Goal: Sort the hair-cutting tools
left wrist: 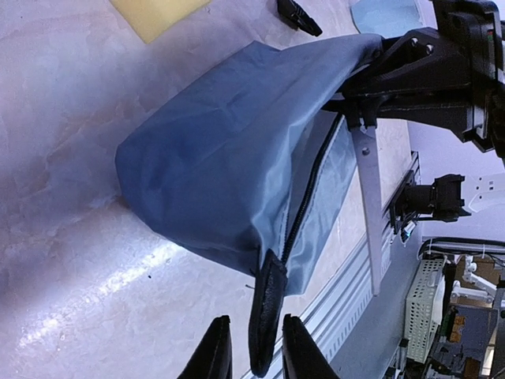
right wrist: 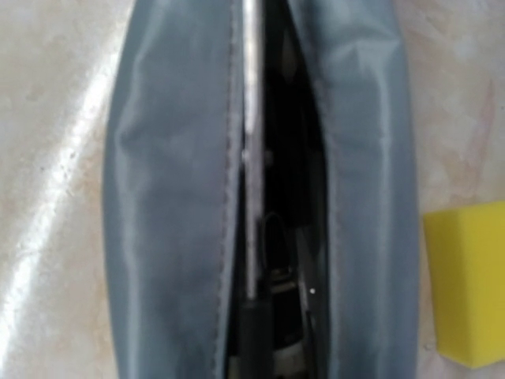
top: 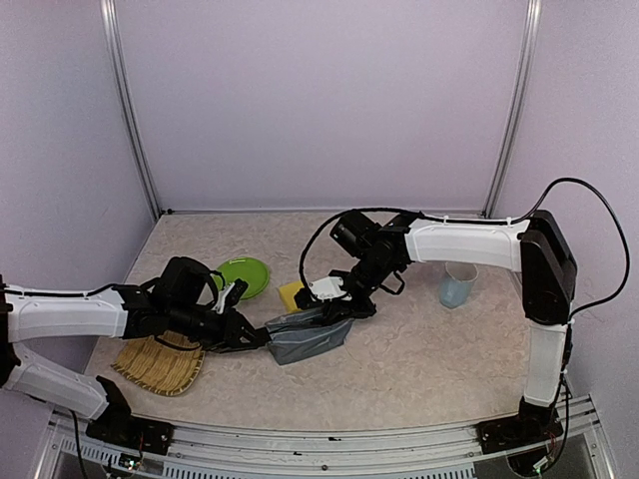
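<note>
One right end effector pinches a silver-bladed tool over a slack, smooth grey fabric pouch.

1 pair of scissors — silver blade lengthwise, dark handle nearest — held over the open grey pouch.

A grey-blue pouch lies on the worktop, its zip open. The pouch's black end tab sits between the parted fingers of the left gripper. The right gripper holds a silver-bladed tool over the pouch's opening. A yellow sponge lies beyond the pouch.
</note>
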### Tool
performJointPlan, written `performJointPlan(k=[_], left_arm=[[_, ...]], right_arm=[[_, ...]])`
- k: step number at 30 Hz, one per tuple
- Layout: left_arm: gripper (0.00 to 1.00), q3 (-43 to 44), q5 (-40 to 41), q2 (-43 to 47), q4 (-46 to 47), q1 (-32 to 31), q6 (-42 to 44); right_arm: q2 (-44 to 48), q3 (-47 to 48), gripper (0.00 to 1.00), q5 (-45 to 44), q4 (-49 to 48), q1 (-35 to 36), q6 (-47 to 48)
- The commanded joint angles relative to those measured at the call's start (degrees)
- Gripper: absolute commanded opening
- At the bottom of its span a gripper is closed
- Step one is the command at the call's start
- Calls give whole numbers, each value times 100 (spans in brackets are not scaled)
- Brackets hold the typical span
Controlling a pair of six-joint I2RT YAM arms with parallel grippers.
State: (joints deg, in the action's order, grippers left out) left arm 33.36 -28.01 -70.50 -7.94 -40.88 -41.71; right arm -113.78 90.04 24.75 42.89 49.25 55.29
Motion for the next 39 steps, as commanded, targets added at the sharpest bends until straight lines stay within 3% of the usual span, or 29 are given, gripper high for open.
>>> performJointPlan(k=[1,8,25,39], left_arm=[[17,-39,-207,-143,593,37,-65],[0,100,-107,-284,669,37,-4],[0,144,102,153,349,37,1],[0,336,360,60,-113,29,291]], right_arm=[[85,103,0,-213,98,51,125],[31,295,0,-581,265,62,157],[-307,449,0,-1584,592,306,430],[-516,827,0,-2248,780,407,-101]])
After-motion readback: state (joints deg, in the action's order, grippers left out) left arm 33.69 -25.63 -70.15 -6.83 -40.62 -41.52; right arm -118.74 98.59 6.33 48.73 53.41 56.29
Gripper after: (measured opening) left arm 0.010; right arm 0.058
